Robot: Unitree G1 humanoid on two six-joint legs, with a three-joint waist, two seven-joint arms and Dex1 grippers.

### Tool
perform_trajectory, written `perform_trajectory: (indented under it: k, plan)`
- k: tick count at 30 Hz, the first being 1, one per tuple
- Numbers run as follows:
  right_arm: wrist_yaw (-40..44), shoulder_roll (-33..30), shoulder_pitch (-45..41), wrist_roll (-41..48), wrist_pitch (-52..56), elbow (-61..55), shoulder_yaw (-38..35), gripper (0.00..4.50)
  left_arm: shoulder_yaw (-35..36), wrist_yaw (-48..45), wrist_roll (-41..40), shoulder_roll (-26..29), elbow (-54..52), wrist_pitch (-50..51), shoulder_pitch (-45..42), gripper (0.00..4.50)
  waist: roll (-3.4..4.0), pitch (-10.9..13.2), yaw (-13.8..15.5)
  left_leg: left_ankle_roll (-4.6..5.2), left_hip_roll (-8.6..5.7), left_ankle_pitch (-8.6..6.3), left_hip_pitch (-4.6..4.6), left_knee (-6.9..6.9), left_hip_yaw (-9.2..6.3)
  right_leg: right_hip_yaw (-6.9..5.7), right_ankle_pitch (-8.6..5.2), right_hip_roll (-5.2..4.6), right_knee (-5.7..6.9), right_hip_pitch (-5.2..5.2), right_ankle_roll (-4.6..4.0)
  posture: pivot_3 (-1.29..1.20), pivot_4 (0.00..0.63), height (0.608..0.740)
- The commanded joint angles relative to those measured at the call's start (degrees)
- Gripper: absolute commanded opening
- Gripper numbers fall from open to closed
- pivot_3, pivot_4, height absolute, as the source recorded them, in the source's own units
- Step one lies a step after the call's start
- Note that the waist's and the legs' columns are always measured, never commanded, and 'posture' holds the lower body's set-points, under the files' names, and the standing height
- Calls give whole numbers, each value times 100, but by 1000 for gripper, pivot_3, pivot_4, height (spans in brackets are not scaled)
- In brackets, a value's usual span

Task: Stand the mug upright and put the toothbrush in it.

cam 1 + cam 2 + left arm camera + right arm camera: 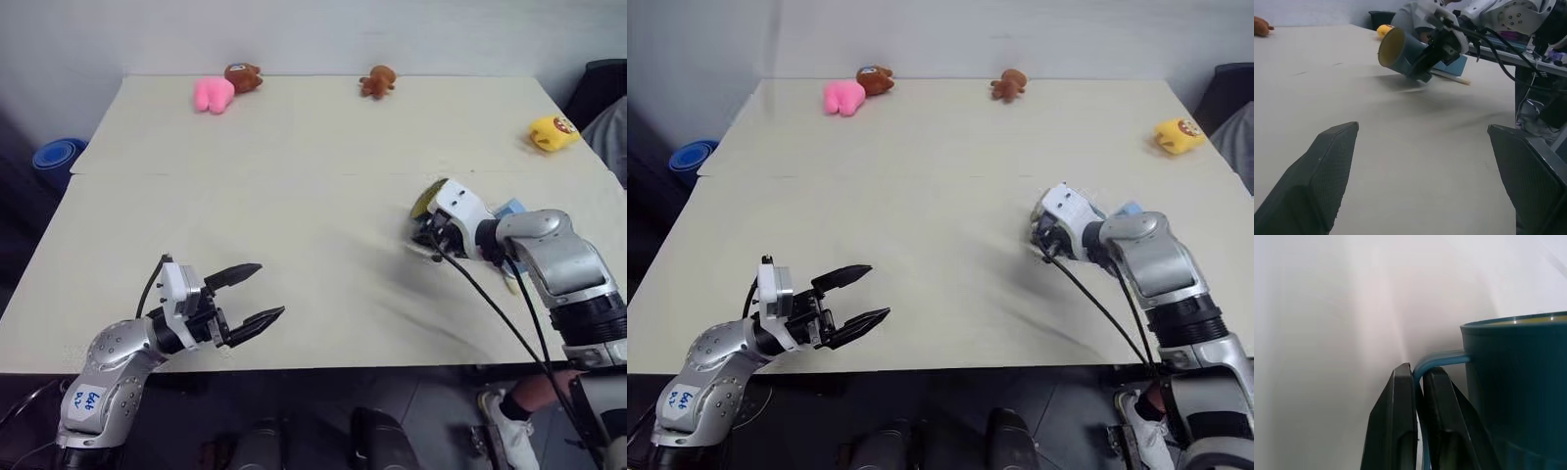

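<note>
The dark slate-blue mug (1403,51) hangs tilted just above the table at the right, its yellow mouth (428,199) facing left and up. My right gripper (1418,377) is shut on the mug's loop handle (1442,360), which sits pinched between the two black fingers. The pale toothbrush (1452,77) lies flat on the table to the right of the mug, beside a light blue block (509,209). My left gripper (260,294) hovers open near the table's front left edge, far from the mug, with nothing between its fingers (1322,171).
A pink plush (213,94) and two brown plush toys (242,76) (377,81) lie along the far edge, and a yellow toy (552,132) lies at the far right. Blue bowls (57,155) sit on the floor at the left. A person's shoe (505,416) shows by the front right corner.
</note>
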Motion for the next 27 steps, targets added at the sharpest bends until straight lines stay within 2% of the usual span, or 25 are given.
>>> perform_trajectory:
  k: [1, 5, 7, 10, 15, 18, 21, 24, 27]
  plan:
    - [260, 690, 128, 909, -650, -637, -481, 19, 139, 139, -26, -46, -160, -69, -8, 4500, 6, 3, -42, -1, 2, -1, 0, 0, 0, 0, 0, 2, 6, -3, 0, 0, 150, 740]
    - [28, 1807, 503, 1265, -1204, -614, -493, 19, 218, 267, -65, -80, -118, -65, -62, 4500, 7, 4, -33, -3, 1, -2, -1, 3, -13, -2, 2, 0, 26, -8, 4, 0, 150, 740]
    - [5, 2104, 603, 1158, -1405, -412, -353, 19, 219, 280, -55, -74, -100, -64, -81, 4500, 7, 4, 0, -3, -2, -2, -3, 5, -17, -4, 3, -2, 25, -6, 5, 0, 150, 740]
    - [12, 2374, 689, 918, -1767, 40, -177, 19, 221, 286, -47, -53, -71, -67, -119, 4500, 8, 4, 21, -3, -7, -2, -4, 9, -20, -3, 3, -4, 23, -3, 6, 0, 150, 740]
    - [222, 2433, 718, 504, -2608, 946, -9, 19, 262, 282, -39, -24, -75, -60, -152, 4500, 9, 5, -13, -3, -7, -2, -1, 6, -21, -3, 3, -3, 26, -3, 6, 0, 150, 740]
    - [309, 2337, 754, 520, -2770, 1031, -84, 792, 292, 290, -42, -27, -110, -53, -125, 4500, 9, 5, -18, -4, -5, -1, 6, 7, -24, -4, 3, -2, 29, 5, 6, 0, 150, 740]
    - [459, 2077, 879, 565, -2791, 798, -180, 1783, 318, 274, -47, -18, -128, -60, -63, 4500, 11, 6, -18, -4, -6, -1, 3, 7, -25, -4, 3, -3, 28, 3, 6, 0, 150, 740]
    - [609, 1630, 1074, 678, -2605, 383, -321, 2799, 322, 278, -54, -19, -142, -49, -42, 4500, 11, 6, 7, -4, -6, -2, 3, 7, -27, -5, 3, -3, 28, 3, 6, 0, 150, 740]
    - [891, 870, 1487, 907, -2233, -258, -642, 3862, 331, 246, -54, -23, -130, -68, 12, 4500, 11, 6, 30, -4, -6, -2, 0, 7, -26, -5, 3, -4, 21, 4, 6, 0, 150, 740]
